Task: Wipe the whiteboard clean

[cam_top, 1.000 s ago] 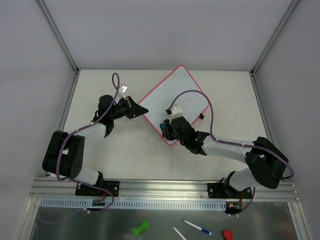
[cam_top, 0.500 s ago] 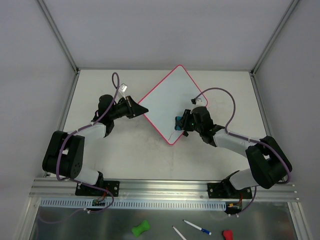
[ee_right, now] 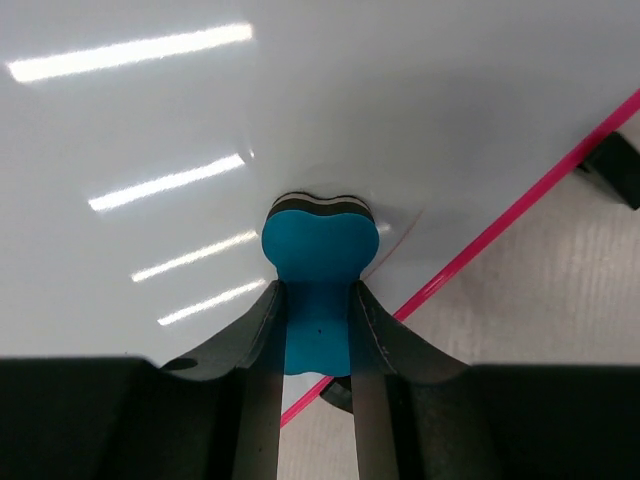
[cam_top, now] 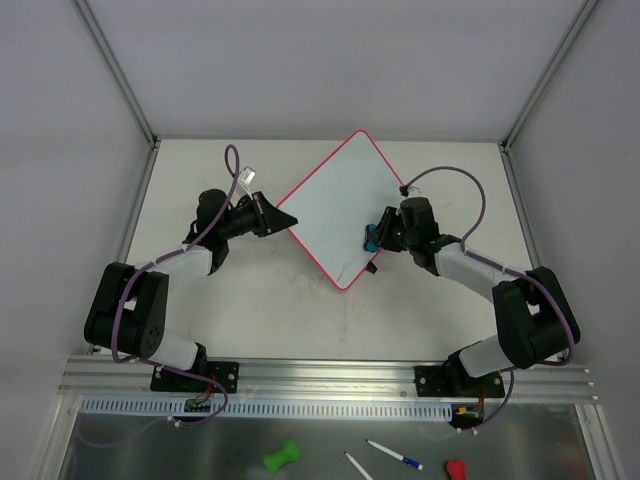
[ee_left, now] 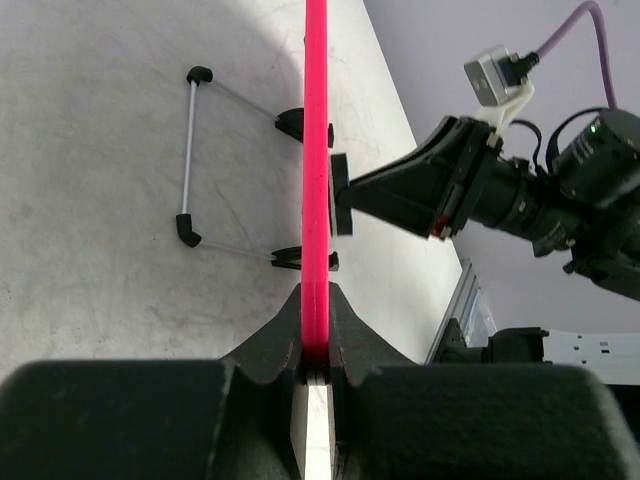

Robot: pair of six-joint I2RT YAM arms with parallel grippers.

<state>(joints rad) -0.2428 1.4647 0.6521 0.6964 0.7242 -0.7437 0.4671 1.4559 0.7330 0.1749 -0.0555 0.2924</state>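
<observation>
The whiteboard [cam_top: 335, 205] is held up at a tilt over the table, a diamond in the top view, white with a thin pink-red rim. My left gripper [cam_top: 283, 218] is shut on its left corner. In the left wrist view the rim [ee_left: 316, 150] runs edge-on into the closed left gripper [ee_left: 316, 352]. My right gripper [cam_top: 376, 238] is shut on a blue eraser [cam_top: 371, 239] at the board's near right edge. In the right wrist view the eraser [ee_right: 318, 255] presses on the glossy board [ee_right: 300, 100], held in the right gripper [ee_right: 318, 330], next to the rim [ee_right: 500, 235]. A faint thin line [ee_right: 398, 243] shows beside it.
Black clips [cam_top: 372, 267] sit on the board's near right edge. A wire stand [ee_left: 190, 150] hangs behind the board. Aluminium frame posts [cam_top: 115, 70] stand at the back corners. Below the front rail [cam_top: 320, 378] lie a green object [cam_top: 281, 456], markers [cam_top: 393, 455] and a red object [cam_top: 455, 468].
My right gripper has carried the eraser from the board's near corner to the right and away from me, along the near right edge. The left gripper has not moved.
</observation>
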